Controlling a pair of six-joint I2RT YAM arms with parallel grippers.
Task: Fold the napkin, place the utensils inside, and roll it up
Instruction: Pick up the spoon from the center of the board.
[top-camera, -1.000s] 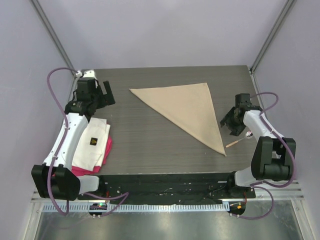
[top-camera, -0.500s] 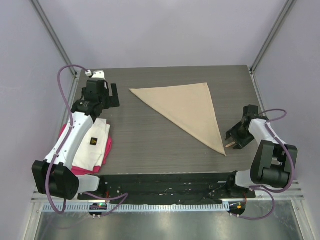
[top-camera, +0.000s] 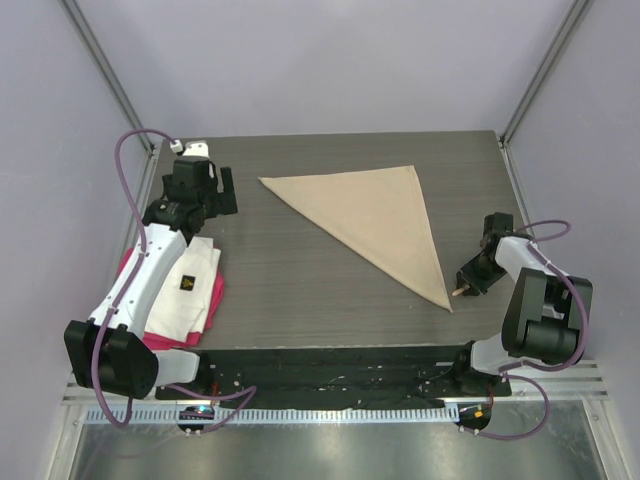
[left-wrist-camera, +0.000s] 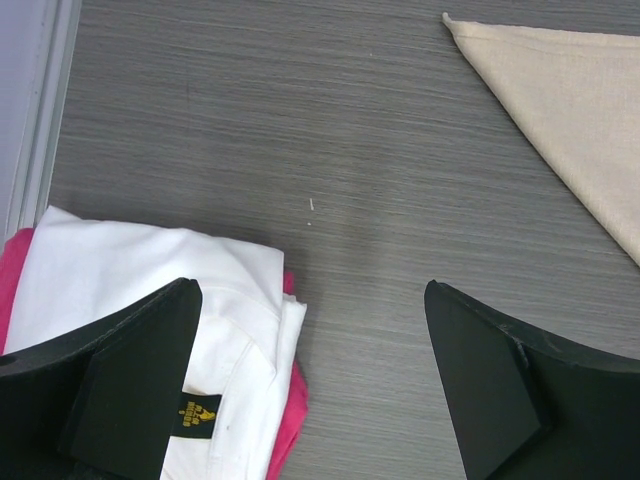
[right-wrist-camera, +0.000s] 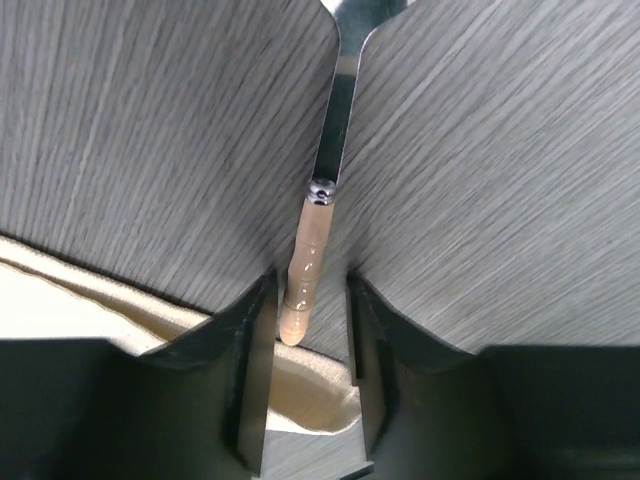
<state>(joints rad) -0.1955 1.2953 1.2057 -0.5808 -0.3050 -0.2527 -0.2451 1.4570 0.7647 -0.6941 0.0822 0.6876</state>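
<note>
The right gripper (right-wrist-camera: 308, 282) is held low over the table (top-camera: 300, 270) with its jaws parted narrowly. The light wooden handle of the spoon (right-wrist-camera: 305, 250) is straddled between them, and a sliver of gap is seen on either side, so the handle is flanked rather than clamped. The handle's butt end is found just beside the near tip of the napkin (top-camera: 375, 215), which is spread flat as a triangle across the middle of the table. The left gripper (left-wrist-camera: 311, 288) is held with its jaws wide apart above the tabletop, near the white cloth (left-wrist-camera: 150, 270).

One spoon, one napkin, one white cloth with a small logo and one pink-red cloth (left-wrist-camera: 12, 280) beneath it are counted.

In the top view, only the tip of the spoon's handle is made out beyond the right gripper. The metal neck is shown by the right wrist view alone, where the bowl is cut off at the upper edge. The napkin's far-left corner is caught by the left wrist view.
</note>
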